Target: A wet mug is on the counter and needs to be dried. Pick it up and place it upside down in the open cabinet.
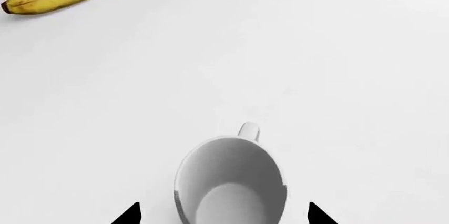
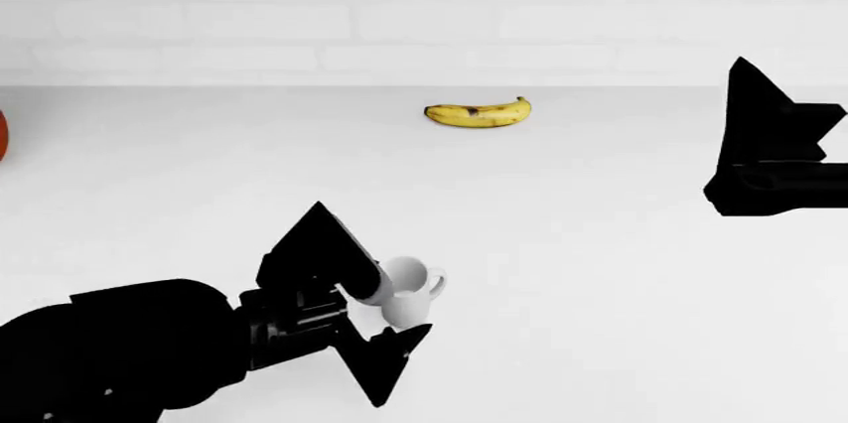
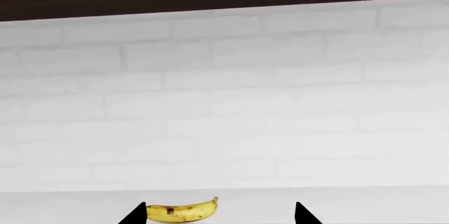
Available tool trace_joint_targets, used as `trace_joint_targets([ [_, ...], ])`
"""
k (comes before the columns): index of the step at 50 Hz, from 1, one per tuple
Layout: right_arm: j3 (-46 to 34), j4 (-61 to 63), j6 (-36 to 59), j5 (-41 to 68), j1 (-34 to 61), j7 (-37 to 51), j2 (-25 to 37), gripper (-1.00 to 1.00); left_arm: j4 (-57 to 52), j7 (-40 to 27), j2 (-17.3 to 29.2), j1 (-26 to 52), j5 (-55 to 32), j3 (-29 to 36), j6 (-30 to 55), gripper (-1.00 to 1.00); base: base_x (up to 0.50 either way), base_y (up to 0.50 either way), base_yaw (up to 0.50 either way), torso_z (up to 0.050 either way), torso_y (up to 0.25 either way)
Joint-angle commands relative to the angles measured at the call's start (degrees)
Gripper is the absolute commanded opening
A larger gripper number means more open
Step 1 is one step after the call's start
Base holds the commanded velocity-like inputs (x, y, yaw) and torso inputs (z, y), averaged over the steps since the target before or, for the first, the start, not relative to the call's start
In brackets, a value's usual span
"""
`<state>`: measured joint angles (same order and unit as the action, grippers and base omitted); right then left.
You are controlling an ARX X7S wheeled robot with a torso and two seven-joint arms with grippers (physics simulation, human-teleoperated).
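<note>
Left gripper (image 2: 355,312) is sitting wide open around the white mug (image 2: 404,294), gripping nothing; closing off-center is risking knocking it over.

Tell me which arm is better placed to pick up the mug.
The left. Its gripper is already open around the mug, one finger on each side. The right gripper is raised far off, facing the wall and the banana.
</note>
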<state>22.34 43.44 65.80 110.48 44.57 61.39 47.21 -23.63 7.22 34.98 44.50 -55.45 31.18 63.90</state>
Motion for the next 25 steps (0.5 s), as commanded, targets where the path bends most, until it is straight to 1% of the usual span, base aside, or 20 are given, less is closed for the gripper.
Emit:
trace_joint_targets([
  [1, 0.4, 0.0, -0.2, -0.4, -0.7, -0.5, -0.1, 1.00, 1.5, 0.8, -0.9, -0.3, 1.3, 1.5, -1.2, 1.00, 0.00, 0.00, 0.00, 0.000, 0.000],
  [16, 0.8, 0.2, -0.5, -0.8, -1.3, -1.2, 0.0, 1.00, 2.3, 1.2, -1.6, -0.5, 1.7, 2.6, -2.0, 1.00, 0.00, 0.00, 0.00, 0.000, 0.000],
  [17, 0.9, 0.2, -0.5, -0.8, -1.4, -1.2, 0.1, 1.00, 2.3, 1.3, -1.6, -0.6, 1.8, 2.7, -2.0, -1.00, 0.00, 0.00, 0.00, 0.000, 0.000],
  [25, 1.6, 0.4, -0.6, -1.2, -2.3, -1.7, -0.1, 1.00, 2.2, 0.9, -1.5, -0.8, 0.8, 2.0, -1.9, -1.00, 0.00, 0.00, 0.00, 0.000, 0.000],
])
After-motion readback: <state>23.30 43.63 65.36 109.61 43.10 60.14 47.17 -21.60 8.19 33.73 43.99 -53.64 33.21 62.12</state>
